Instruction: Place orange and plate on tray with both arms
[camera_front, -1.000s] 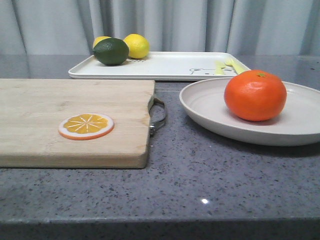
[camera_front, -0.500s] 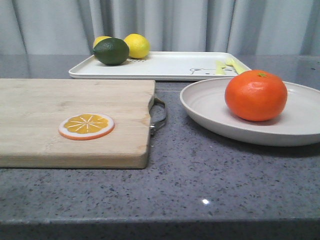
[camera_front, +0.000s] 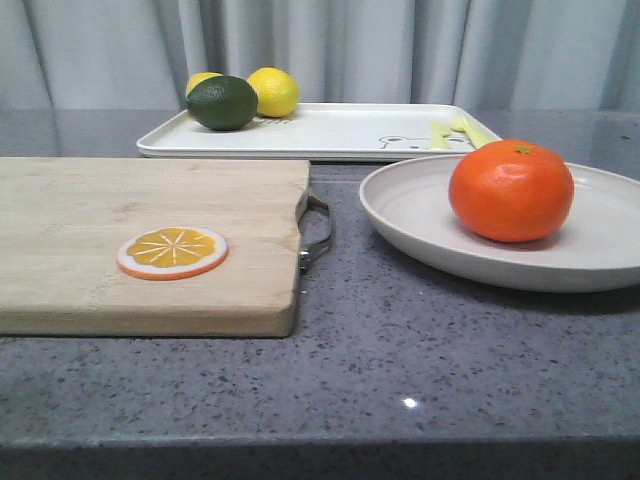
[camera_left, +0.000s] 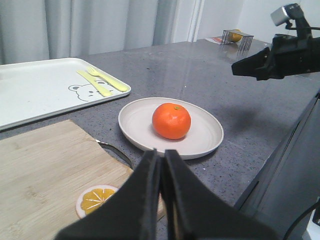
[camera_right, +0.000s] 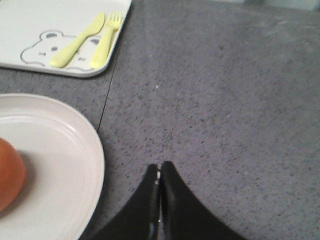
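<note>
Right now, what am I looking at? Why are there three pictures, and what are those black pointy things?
These are three cameras on one robot with two arms. One camera looks forward over the grey table. The other two sit on the robot's wrists, so each sees its own pincher. The black points are those pinchers: the left gripper and the right gripper. Both are shut and hold nothing. On the table an orange sits on a round plate. Behind it is a white tray with a bear drawing, two lemons and a lime. A wooden cutting board holds an orange slice.
</note>
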